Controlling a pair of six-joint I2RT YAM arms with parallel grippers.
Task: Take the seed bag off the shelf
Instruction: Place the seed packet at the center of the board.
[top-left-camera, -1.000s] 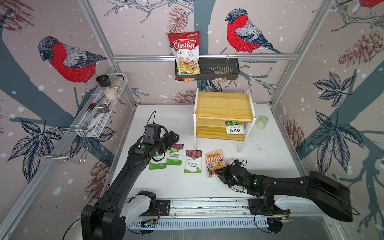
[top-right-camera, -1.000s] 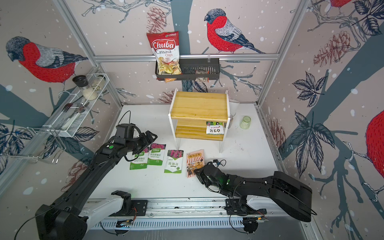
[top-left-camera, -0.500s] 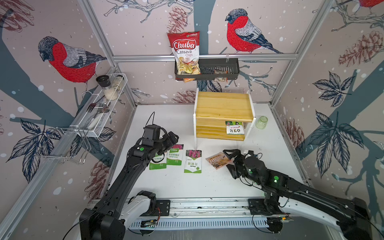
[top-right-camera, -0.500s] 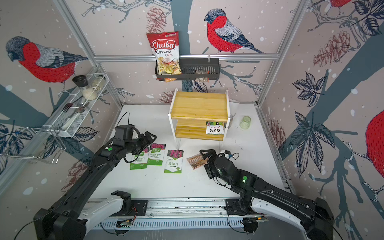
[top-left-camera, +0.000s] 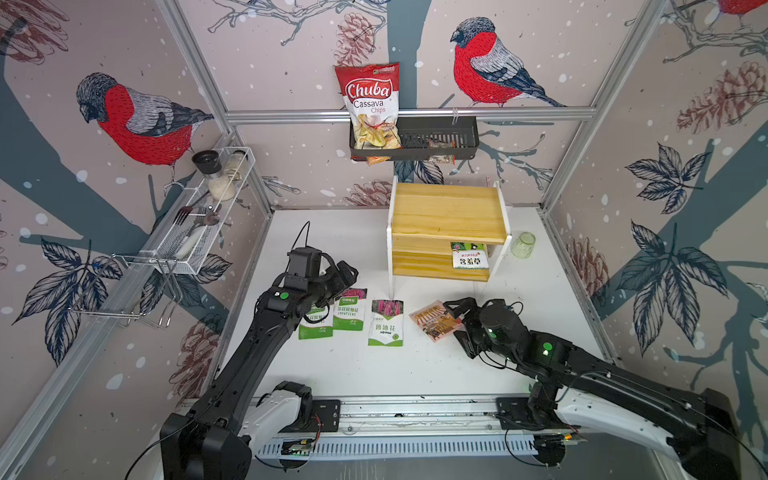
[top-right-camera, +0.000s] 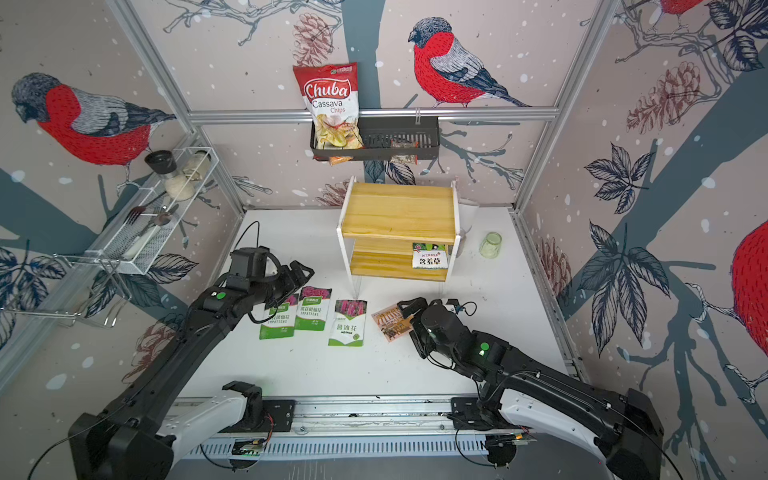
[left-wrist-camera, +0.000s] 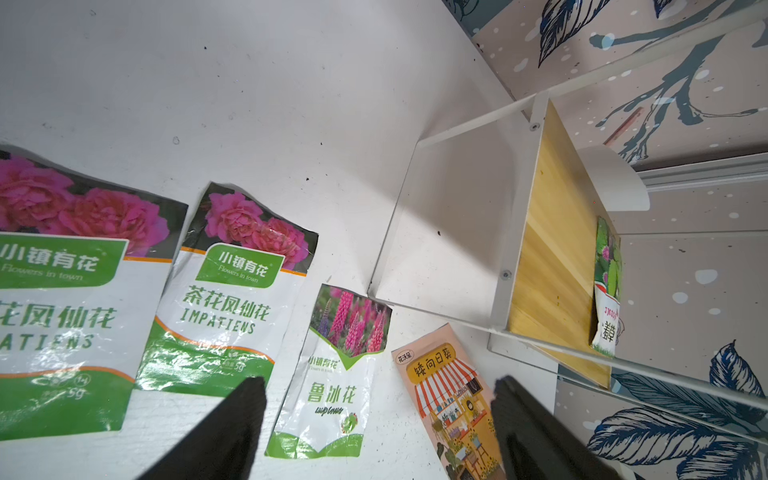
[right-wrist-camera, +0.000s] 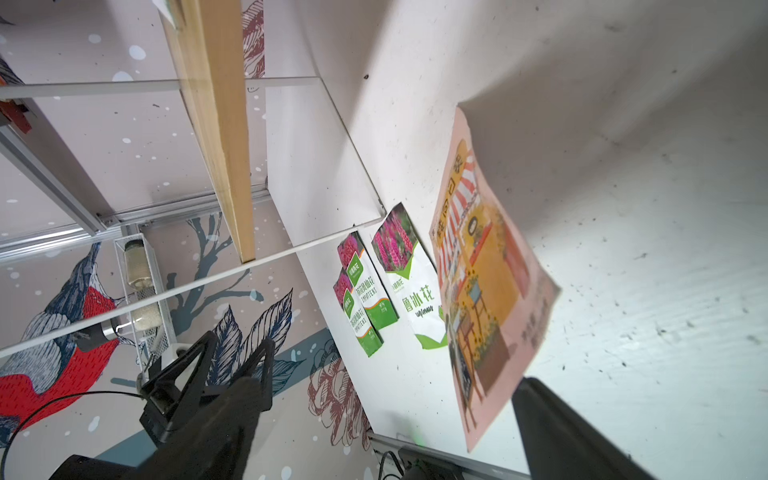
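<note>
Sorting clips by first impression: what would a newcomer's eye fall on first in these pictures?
The red Chuba chips bag stands out, upright in the black wall basket on the back wall. Below it, the yellow pine shelf holds one seed bag on its lower board. A row of flower seed packets lies on the white table in front of it.

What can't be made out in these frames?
- Seed bag: top hidden by the shelf, both top views.
- Leftmost impatiens packet: left arm covers part in top views; left wrist view crops it.
- Packets in black basket: too small, behind slots.
- Orange packet: blurred, right wrist view.
</note>
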